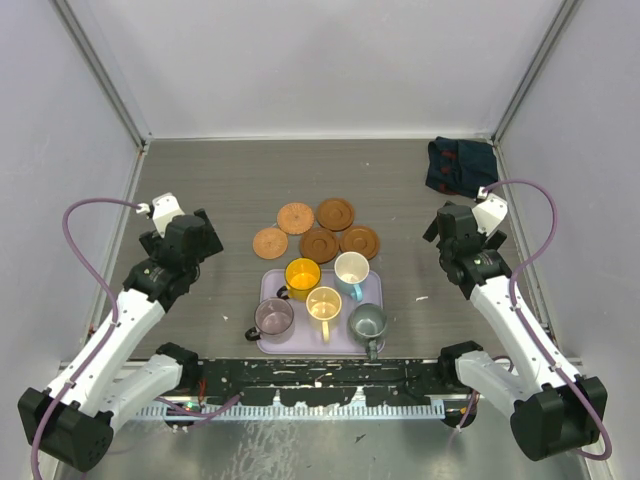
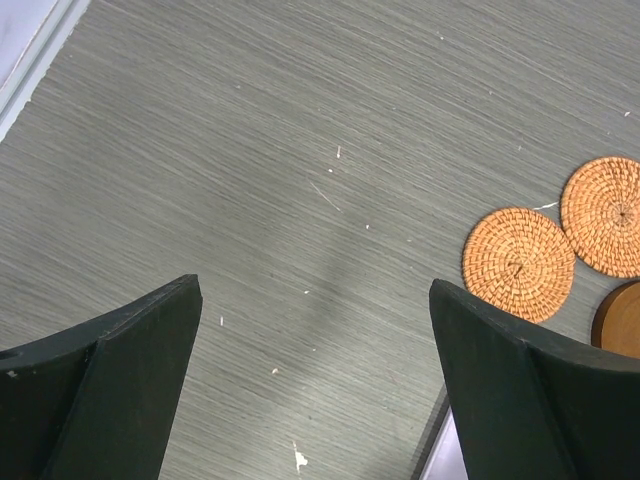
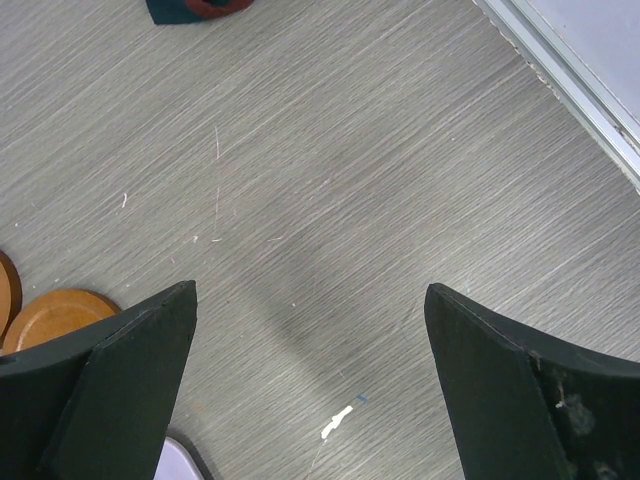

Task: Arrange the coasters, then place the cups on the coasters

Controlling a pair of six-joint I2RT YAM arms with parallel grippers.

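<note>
While the left claw (image 2: 315, 288) and right claw (image 3: 310, 291) gape empty, five round brown coasters (image 1: 319, 245) cluster beyond the cups (image 1: 323, 303).

My left wrist view cuts a brown coaster (image 2: 622, 320) off at its right edge; my right wrist view crops the dark cloth (image 3: 170, 10) at the top.
</note>
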